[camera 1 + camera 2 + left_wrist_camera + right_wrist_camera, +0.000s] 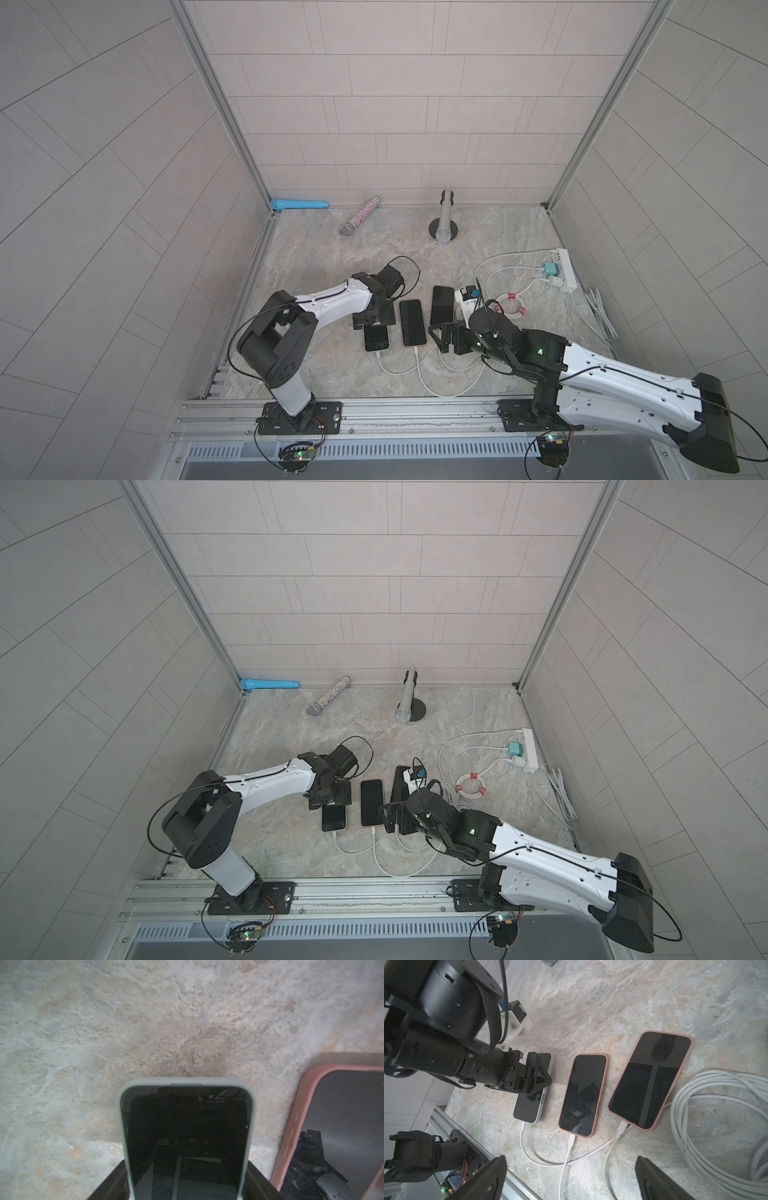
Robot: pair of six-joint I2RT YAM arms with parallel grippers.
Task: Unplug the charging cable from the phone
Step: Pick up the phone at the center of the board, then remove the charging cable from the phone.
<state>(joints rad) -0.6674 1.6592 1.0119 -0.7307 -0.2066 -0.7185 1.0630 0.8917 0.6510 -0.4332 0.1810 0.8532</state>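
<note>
- Nothing is unplugged yet: the grey-cased phone (527, 1109) lies flat on the table (612, 1001) with its white charging cable (522, 1126) seated in the end nearest the arm bases.
- My left hand (536, 1084) sits across the far half of that phone. In its wrist view the fingers (112, 1180) press against both sides of the case, so I read it as clamped on the phone to steady it.
- My right hand (441, 337) hangs above the near ends of the phones with jaws wide apart, holding nothing.
- Left to do, as I judge it: bring the right hand to the plug, pinch it and pull it straight out.
- Count: three phones side by side, the other two being the middle phone (583, 1095) and the large phone (650, 1078), both pink-cased. Three cables, all plugged in.
- Also one power strip (567, 270), one glittery microphone, one grey microphone, and one blue tube (299, 204).
</note>
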